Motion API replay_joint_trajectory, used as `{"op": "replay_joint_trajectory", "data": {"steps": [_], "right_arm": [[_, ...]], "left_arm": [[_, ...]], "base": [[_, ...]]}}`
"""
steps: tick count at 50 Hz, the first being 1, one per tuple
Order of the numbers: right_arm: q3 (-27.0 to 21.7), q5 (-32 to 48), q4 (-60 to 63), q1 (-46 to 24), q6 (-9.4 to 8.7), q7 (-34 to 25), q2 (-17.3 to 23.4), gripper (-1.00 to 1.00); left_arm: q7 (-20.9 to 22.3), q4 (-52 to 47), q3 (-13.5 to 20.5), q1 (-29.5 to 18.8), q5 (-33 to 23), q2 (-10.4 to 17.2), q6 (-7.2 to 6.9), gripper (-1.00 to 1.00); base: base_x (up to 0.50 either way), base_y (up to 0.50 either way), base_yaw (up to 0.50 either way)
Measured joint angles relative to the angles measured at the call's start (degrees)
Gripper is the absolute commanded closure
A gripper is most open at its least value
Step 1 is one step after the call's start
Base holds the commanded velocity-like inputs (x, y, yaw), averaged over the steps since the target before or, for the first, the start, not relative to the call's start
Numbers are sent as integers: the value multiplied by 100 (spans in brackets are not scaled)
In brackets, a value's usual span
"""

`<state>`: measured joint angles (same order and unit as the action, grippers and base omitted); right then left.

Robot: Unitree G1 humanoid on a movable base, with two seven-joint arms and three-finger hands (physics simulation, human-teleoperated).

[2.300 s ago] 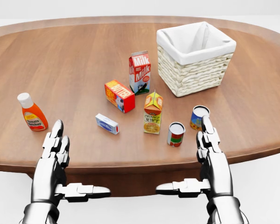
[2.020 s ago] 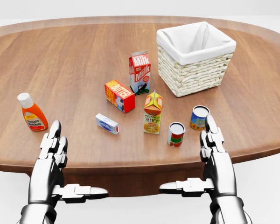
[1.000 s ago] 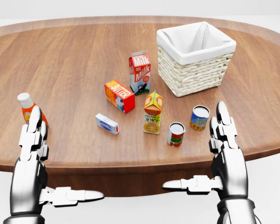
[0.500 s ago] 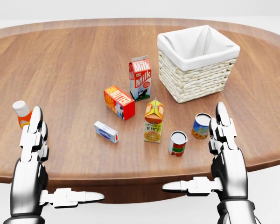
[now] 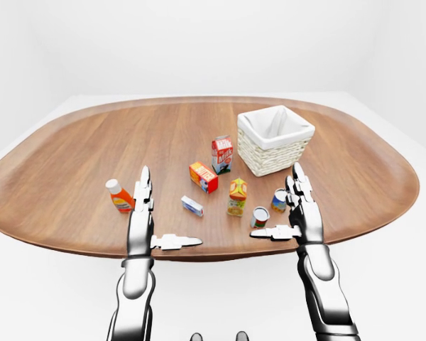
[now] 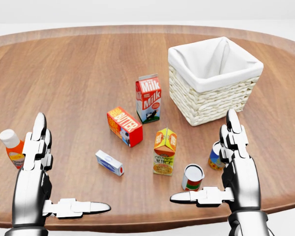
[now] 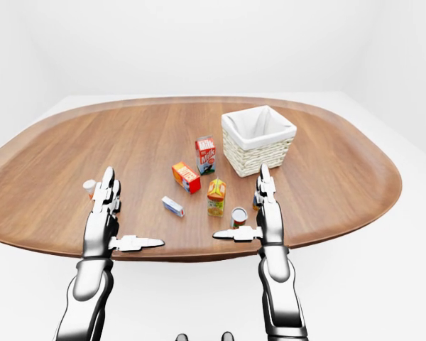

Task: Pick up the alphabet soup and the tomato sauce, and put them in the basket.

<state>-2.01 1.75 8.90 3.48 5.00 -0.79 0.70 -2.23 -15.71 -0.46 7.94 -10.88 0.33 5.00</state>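
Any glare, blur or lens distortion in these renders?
Head view: sharp throughout, soft even light, faint shadows beside the basket and milk carton, no glare on the table. Left-eye and right-eye views: wide-angle stretch, arms elongated toward the bottom edge, small objects coarse, most labels unreadable.

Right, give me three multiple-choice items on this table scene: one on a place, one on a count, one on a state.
1. In the head view, where does the milk carton stand relative to the basket?
A. to its left
B. inside it
C. to its right

2. How many cans stand on the table?
A. one
B. two
C. four

3. What is the right hand doing?
A. gripping a can
B. open, holding nothing
C. resting in the basket

Answers: 1 A, the carton stands apart on the basket's left. 2 B, a red-labelled can and a blue-labelled can. 3 B, fingers extended, thumb out, nothing between them.
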Motion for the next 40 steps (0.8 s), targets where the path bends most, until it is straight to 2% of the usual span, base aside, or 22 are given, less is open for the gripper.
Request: {"op": "replay_joint_trajectory", "data": {"steps": [40], "right_arm": [[7, -7, -42, 7, 0, -25, 0, -100]], "left_arm": [[51, 90, -3, -30, 55, 5, 0, -100]], "base": [[29, 0, 0]]}}
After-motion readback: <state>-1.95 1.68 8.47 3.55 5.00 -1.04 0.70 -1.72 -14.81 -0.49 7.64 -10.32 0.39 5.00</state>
